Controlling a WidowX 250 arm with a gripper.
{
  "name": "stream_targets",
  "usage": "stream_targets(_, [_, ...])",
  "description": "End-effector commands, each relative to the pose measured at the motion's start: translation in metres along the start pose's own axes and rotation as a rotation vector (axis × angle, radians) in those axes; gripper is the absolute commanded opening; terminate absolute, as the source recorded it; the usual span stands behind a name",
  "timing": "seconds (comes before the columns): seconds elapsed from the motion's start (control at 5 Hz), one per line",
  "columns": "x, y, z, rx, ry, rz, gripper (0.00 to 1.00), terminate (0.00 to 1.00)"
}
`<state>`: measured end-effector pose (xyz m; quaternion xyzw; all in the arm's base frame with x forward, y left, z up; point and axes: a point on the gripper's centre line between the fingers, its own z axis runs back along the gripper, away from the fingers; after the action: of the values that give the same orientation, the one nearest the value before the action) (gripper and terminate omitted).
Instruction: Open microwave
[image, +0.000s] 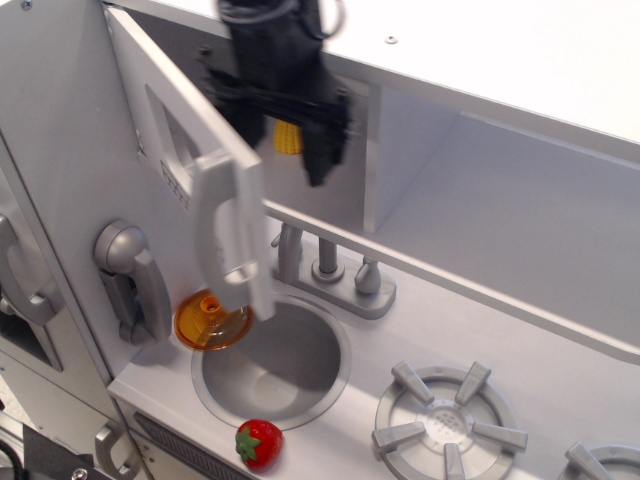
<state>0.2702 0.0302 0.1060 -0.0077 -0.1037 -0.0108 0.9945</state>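
Note:
The microwave is the light grey compartment at the upper left. Its door, with a clear window and a button row, stands swung out to the left. The tall silver handle is on the door's free edge. My black gripper is blurred and sits in the microwave's opening, just behind the door's free edge. Its fingers are spread apart and hold nothing. The left finger is close to the door's inner face; I cannot tell if it touches. A yellow object sits inside the microwave behind the gripper.
A grey wall phone hangs below the door. An orange lid lies by the round sink, with a faucet behind it. A strawberry is at the counter's front edge, and a burner at the right.

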Motion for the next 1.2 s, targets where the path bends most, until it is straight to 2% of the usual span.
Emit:
stream_targets(0.0, [-0.028,0.038,0.024,0.071,0.003,-0.062,1.00,0.00])
stream_targets(0.2, [-0.038,0.051,0.029,0.084,0.007,-0.094,1.00,0.00])
stream_targets(0.4, [-0.038,0.051,0.035,0.073,-0.015,-0.142,1.00,0.00])
stream_targets(0.6, [-0.032,0.029,0.051,-0.019,-0.011,-0.141,1.00,0.00])
stream_targets(0.8, [-0.031,0.019,0.069,-0.072,-0.033,-0.143,1.00,0.00])
stream_targets(1.0, [-0.031,0.019,0.069,-0.072,-0.033,-0.143,1.00,0.00])
